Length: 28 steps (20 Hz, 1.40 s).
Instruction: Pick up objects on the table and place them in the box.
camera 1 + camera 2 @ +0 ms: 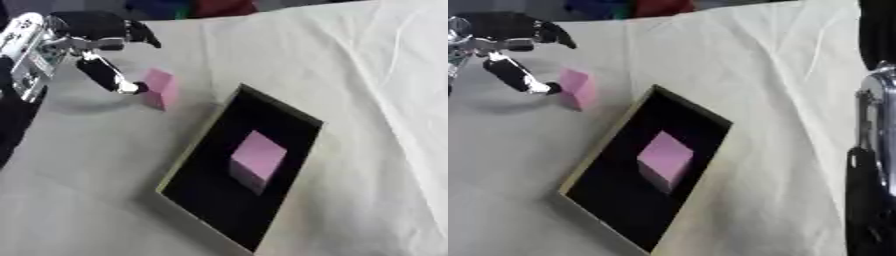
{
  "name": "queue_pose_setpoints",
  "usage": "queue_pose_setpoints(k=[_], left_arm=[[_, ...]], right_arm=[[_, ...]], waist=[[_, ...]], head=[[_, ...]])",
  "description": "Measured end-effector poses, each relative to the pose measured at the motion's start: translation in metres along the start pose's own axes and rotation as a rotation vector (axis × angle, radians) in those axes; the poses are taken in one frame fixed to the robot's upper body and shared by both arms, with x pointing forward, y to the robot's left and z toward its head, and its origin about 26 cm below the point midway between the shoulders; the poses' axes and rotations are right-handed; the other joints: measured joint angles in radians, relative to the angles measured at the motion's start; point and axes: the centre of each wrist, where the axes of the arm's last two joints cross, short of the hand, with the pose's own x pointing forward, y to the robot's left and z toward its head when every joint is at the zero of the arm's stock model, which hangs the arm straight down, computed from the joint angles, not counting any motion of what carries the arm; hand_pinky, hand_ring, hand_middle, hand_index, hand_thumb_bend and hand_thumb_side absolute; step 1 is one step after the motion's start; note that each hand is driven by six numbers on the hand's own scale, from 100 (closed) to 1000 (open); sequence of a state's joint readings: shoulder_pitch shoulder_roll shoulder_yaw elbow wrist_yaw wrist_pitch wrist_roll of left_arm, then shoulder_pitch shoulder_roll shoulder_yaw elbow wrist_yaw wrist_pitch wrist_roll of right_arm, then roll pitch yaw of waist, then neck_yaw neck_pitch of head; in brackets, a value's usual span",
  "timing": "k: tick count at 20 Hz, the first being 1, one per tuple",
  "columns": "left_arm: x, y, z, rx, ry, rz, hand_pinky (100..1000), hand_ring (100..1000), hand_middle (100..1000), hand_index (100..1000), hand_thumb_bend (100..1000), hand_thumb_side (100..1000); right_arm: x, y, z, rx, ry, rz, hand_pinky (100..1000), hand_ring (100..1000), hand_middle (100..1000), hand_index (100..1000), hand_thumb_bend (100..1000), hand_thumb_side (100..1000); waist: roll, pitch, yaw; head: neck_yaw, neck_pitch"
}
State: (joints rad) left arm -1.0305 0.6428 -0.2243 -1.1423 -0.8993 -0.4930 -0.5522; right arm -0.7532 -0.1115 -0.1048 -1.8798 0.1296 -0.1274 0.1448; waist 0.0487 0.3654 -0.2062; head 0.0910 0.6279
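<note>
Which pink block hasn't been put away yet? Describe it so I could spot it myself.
Find the black-lined box lying in the middle of the white cloth. Up and to its left, the robot's left hand reaches down, thumb tip touching a pink block. Unlike the pink block in the box, this one sits on the cloth.

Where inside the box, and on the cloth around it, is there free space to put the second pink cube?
Inside the box, the black floor is bare nearer than the pink cube inside and behind it. The cloth right of the box is bare. It is crowded around the left hand and the other cube.
</note>
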Motion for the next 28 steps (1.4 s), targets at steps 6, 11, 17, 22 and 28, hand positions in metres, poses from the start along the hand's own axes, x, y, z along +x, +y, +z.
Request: queue_pose_setpoints(k=[6,11,17,22,28], left_arm=[[0.000,0.001,-0.004,-0.050,-0.027,-0.018,817,869,862,938,387,558],[-0.002,-0.002,-0.004,-0.067,-0.014,0.006,808,860,858,935,355,569],[-0.001,-0.009,-0.011,-0.090,-0.013,0.041,804,857,855,932,331,594],[-0.002,-0.014,-0.013,-0.115,-0.003,0.063,805,857,854,930,318,586],[0.000,-0.016,-0.015,-0.126,-0.005,0.089,776,831,819,901,251,545]], right_arm=[[0.000,0.000,0.000,-0.002,0.006,-0.005,861,827,581,793,100,1000],[0.000,-0.001,0.000,-0.004,0.008,-0.008,861,827,579,793,100,1000],[0.001,-0.002,-0.001,-0.012,0.009,-0.008,862,828,577,793,100,1000],[0.001,-0.002,-0.002,-0.016,0.007,-0.011,862,828,576,793,100,1000],[0.001,-0.003,-0.002,-0.023,0.011,-0.011,862,828,576,794,100,1000]], waist=[[0.017,0.010,-0.014],[0.017,0.015,-0.024],[0.018,0.028,-0.034],[0.018,0.031,-0.037],[0.021,0.031,-0.037]], head=[[-0.001,-0.013],[0.002,-0.019],[0.009,-0.031],[0.010,-0.031],[0.011,-0.031]])
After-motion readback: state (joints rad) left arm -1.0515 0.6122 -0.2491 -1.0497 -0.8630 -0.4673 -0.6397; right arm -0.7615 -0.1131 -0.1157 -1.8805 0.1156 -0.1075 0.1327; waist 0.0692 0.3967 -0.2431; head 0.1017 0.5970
